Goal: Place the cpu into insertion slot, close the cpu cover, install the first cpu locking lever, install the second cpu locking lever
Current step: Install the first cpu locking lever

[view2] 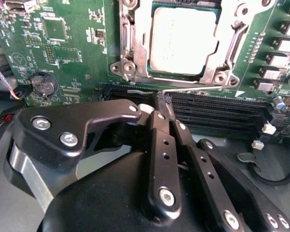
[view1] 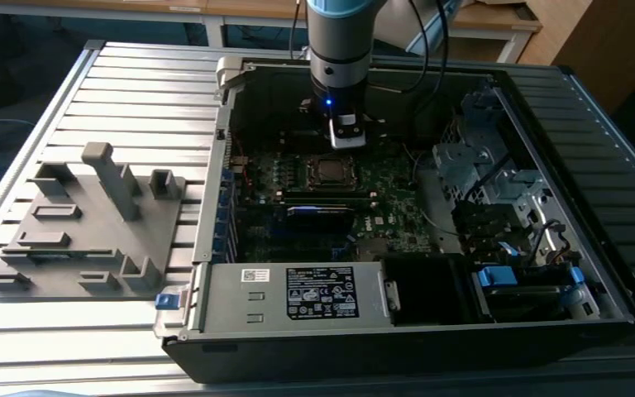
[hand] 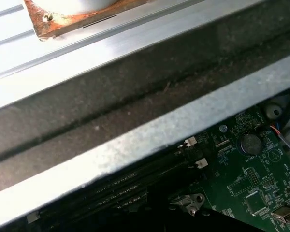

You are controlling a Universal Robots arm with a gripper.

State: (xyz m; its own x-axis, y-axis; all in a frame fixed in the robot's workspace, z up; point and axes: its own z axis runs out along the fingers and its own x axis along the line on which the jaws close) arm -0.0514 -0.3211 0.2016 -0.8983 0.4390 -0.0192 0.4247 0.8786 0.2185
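In the second wrist view the cpu (view2: 182,39) lies flat in the insertion slot (view2: 126,42) on the green motherboard. The silvery cpu cover (view2: 228,35) is down around it. A thin wire locking lever (view2: 195,88) runs along the socket edge nearest the gripper. My gripper (view2: 160,100) is shut, its black fingers (view2: 157,140) pressed together, with the tips right at that lever; I cannot tell if they touch it. In the exterior view the gripper (view1: 346,141) hangs just beyond the socket (view1: 329,170), inside the open computer case.
Long black memory slots (view2: 217,112) lie beside the socket, under the fingertips. A coin battery (view2: 43,84) sits on the board. Case walls (view1: 221,149) and a drive cage (view1: 483,165) surround the motherboard. A grey fixture plate (view1: 86,223) stands at the exterior view's left.
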